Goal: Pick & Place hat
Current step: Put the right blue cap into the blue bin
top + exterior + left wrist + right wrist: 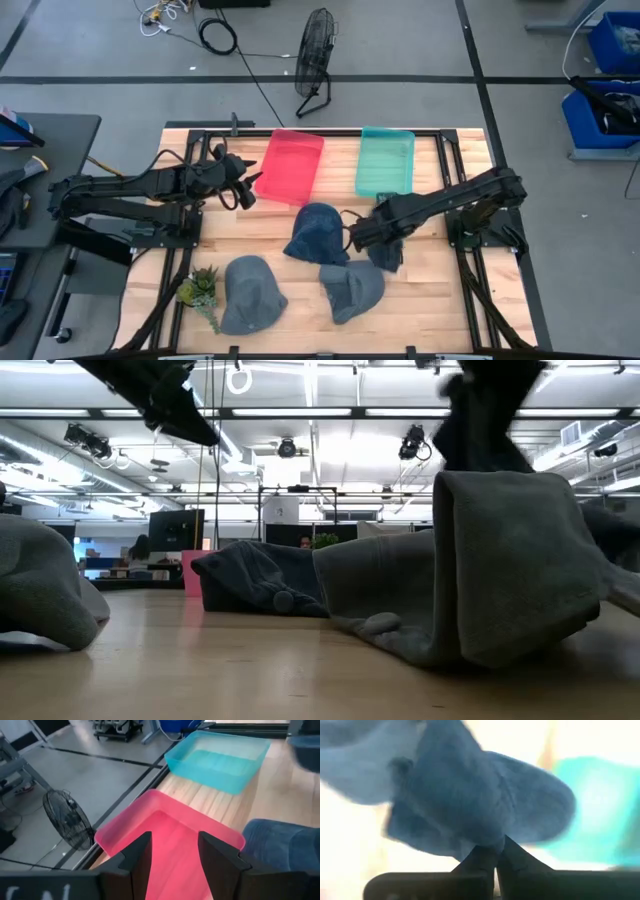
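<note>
Four hats show in the high view. A dark blue hat [314,232] lies at the table's middle. A grey hat [250,292] and a grey-blue hat [352,290] lie near the near edge. My right gripper [366,237] is shut on a fourth dark blue hat [388,253], right of the middle one. My left gripper [243,188] is open and hovers at the left edge of the pink tray [290,166]; its wrist view shows it [172,852] above that tray [165,835]. The teal tray [385,160] stands right of the pink one. My right gripper pinches a bunched fold of the dark blue hat [487,842] between its two fingertips [512,855]. The hat's body [470,795] bulges out beyond the fingers. In the low view the cloth [480,420] hangs dark under the arm, its lower end hidden behind the grey-blue hat [500,570].
A small potted plant [198,289] stands at the near left corner. The black frame rails [190,225] run along both sides of the table. Bare wood lies between the trays and the hats. A floor fan [316,55] stands beyond the far edge.
</note>
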